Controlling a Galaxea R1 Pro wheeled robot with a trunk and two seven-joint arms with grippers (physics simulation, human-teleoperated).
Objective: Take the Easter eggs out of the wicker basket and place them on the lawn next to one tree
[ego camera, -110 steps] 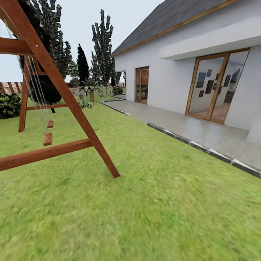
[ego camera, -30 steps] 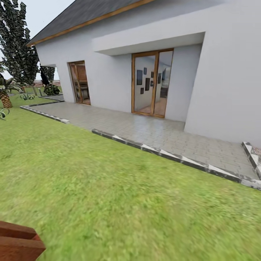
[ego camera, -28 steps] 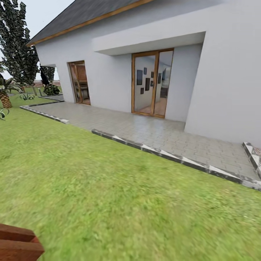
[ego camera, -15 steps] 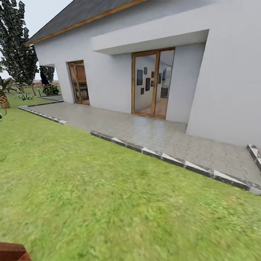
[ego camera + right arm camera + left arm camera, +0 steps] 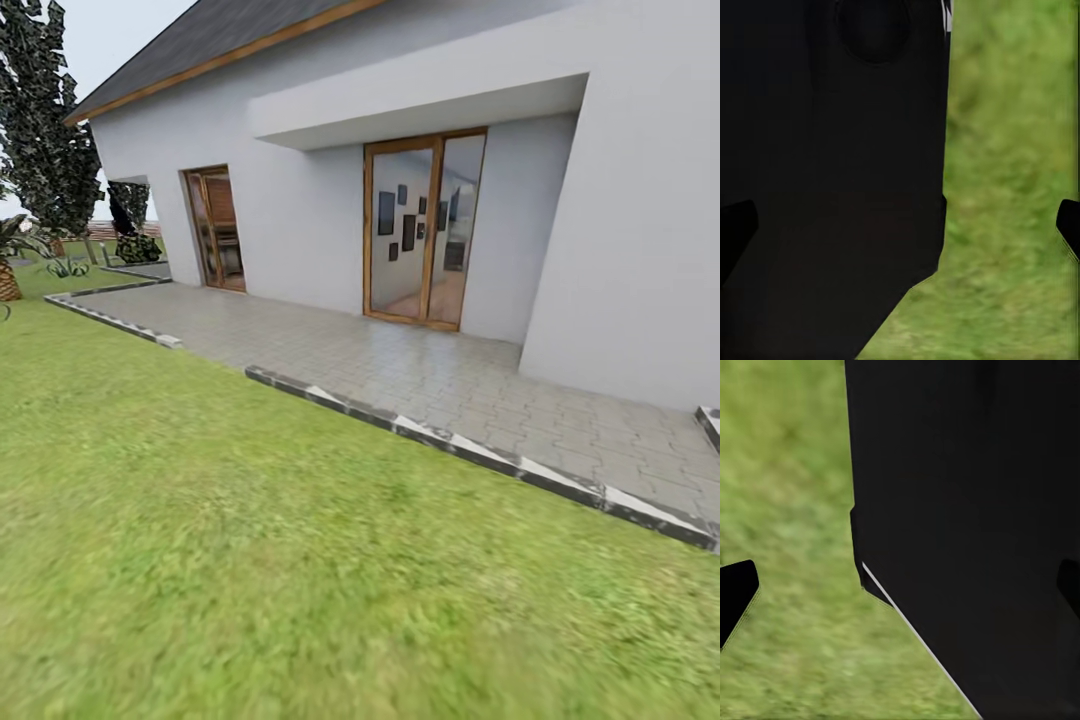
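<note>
The lawn (image 5: 250, 540) spreads wide and green across the lower part of the head view. A tree (image 5: 45, 130) with a dark speckled crown stands far off at the left edge, beyond the paving. The Easter eggs and the wicker basket are out of view. In the left wrist view my left gripper (image 5: 900, 589) is open over grass, its dark fingertips (image 5: 735, 596) far apart and nothing held between them. My right gripper (image 5: 900, 225) is open too, with fingertips (image 5: 1069, 225) spread and a black part of my own body behind them.
A white house (image 5: 300, 200) with two glazed wooden doors fills the back. Grey paving (image 5: 430, 375) with a raised stone kerb (image 5: 470, 450) runs diagonally in front of it. A short palm (image 5: 8, 270) and shrubs (image 5: 138, 247) stand far left.
The camera has turned right and advanced: the wooden swing frame has slid out of the lower left corner, and the house and paving have shifted. Neither gripper has changed that I can see.
</note>
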